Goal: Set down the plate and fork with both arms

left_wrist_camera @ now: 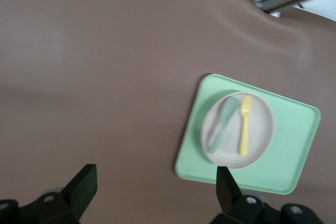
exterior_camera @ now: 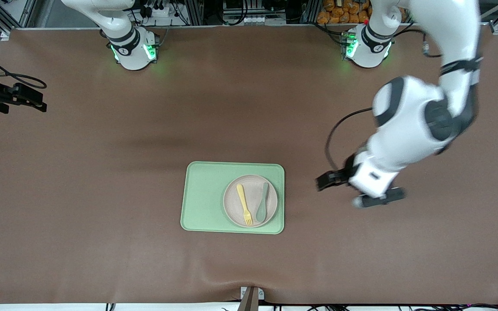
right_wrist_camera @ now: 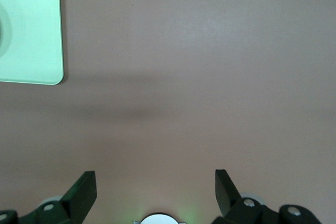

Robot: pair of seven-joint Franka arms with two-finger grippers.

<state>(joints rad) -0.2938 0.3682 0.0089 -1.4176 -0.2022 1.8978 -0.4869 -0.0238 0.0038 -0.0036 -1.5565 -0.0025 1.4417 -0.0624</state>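
Since the yellow fork (exterior_camera: pixel 244 211) already lies on the beige plate (exterior_camera: pixel 232 201) beside the grey-green knife (exterior_camera: pixel 262 207), handle toward the arm bases, the left gripper (exterior_camera: pixel 324 181) hangs spread and empty over bare tabletop (exterior_camera: pixel 102 151) toward the left arm's end of the green tray (exterior_camera: pixel 201 198). The right gripper (right_wrist_camera: pixel 155 195), also spread, waits at the right arm's end.

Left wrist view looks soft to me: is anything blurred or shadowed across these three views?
Left wrist view: plate, fork and tray slightly smeared. Front view: left arm's claw blurred, tableware sharp, a dim shadow band on the table. Right wrist view: soft shadow streak, tray corner overexposed.
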